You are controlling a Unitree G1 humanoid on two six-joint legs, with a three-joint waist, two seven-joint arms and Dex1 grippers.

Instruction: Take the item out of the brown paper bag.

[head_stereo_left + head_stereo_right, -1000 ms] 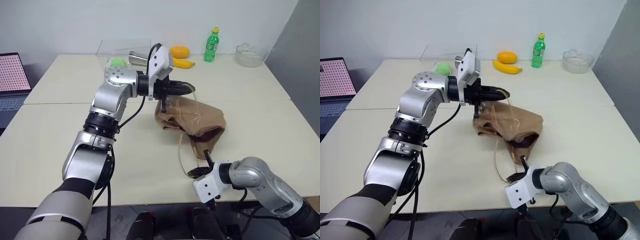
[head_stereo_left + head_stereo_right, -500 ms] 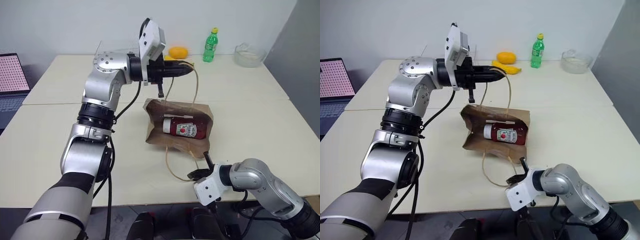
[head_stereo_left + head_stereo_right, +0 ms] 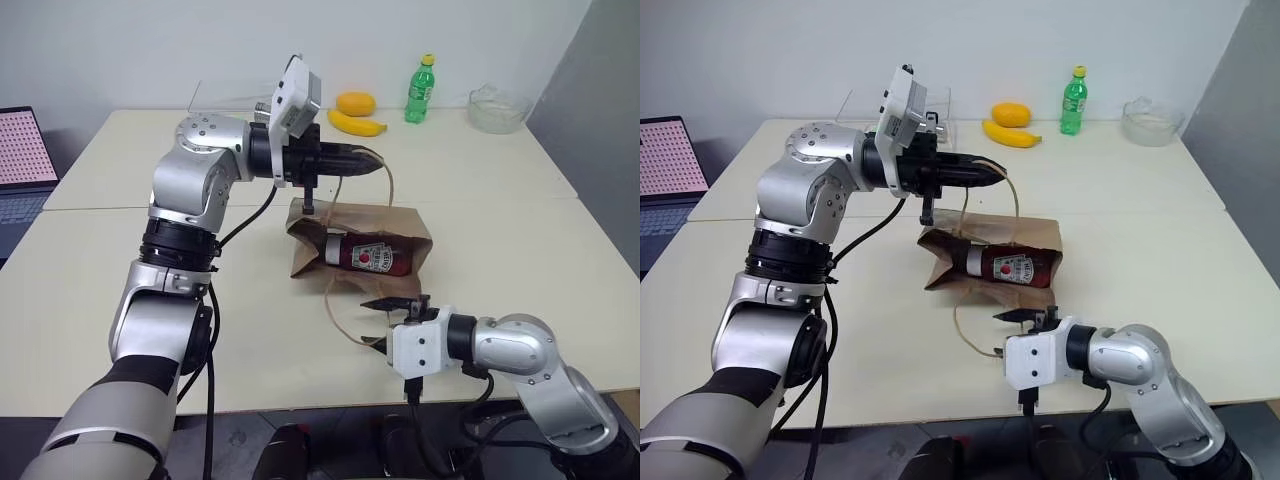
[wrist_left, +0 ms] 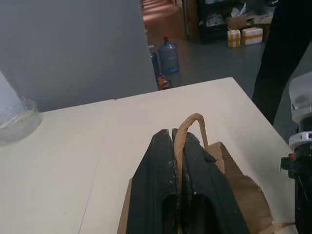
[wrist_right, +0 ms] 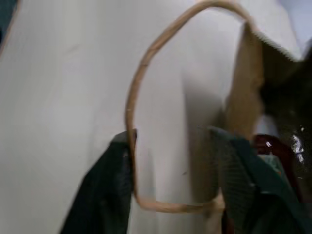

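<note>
Now the left fingers (image 3: 372,161) pinch a loop handle (image 3: 388,182), holding the brown paper bag (image 3: 400,222) open; the ketchup bottle (image 3: 366,253) lies inside. Right fingers (image 3: 393,306), spread and empty, should next reach in.

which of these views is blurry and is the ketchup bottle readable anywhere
Right wrist view: smeared, the loop handle and the right gripper soft, the ketchup bottle just a red blotch. Left eye view: sharp, the bottle's label plain inside the brown paper bag. Left wrist view: crisp.

Banana (image 3: 357,124), green bottle (image 3: 421,89) (far edge)
</note>
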